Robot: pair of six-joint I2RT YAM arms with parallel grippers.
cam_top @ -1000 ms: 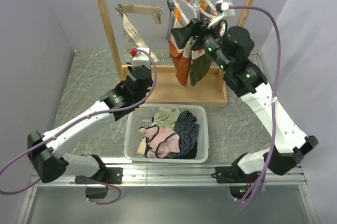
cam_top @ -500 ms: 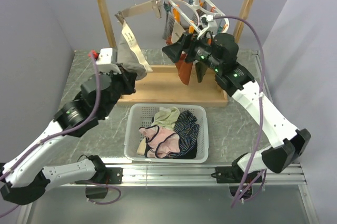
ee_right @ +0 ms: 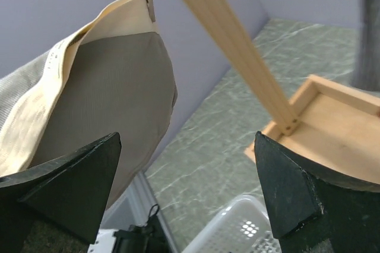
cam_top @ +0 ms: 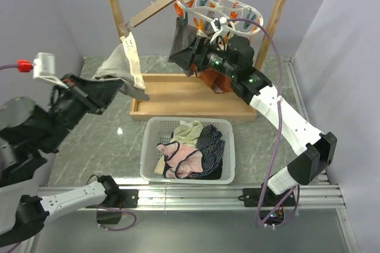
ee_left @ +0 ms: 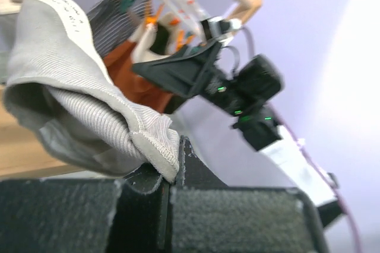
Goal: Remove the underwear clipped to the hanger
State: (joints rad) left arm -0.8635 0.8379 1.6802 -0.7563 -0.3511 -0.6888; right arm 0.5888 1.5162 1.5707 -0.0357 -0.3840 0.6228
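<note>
One garment is noted under removal; how is it held? (Examiner)

The taupe-grey brief (cam_top: 119,69) is pinched at its lower edge by the left gripper (ee_left: 171,173), whose jaws are closed tight on the cloth. Its cream band (ee_left: 59,12) is drawn taut up to a peg on the hanger (cam_top: 221,10), where it is judged still clipped. Several pieces are already found in the white basket (cam_top: 149,146) below. On the hanger, a grey pin-striped brief (cam_top: 178,34) and a rust-orange brief (cam_top: 211,81) remain to be taken. The right gripper (ee_right: 187,146) is held just beside them, jaws spread fully, with nothing between. (Inspector)

Is any label or writing recorded? (Examiner)

Small dark print is seen on the cream band in the left wrist view; it cannot be read. No brand is made out elsewhere. (Inspector)
</note>
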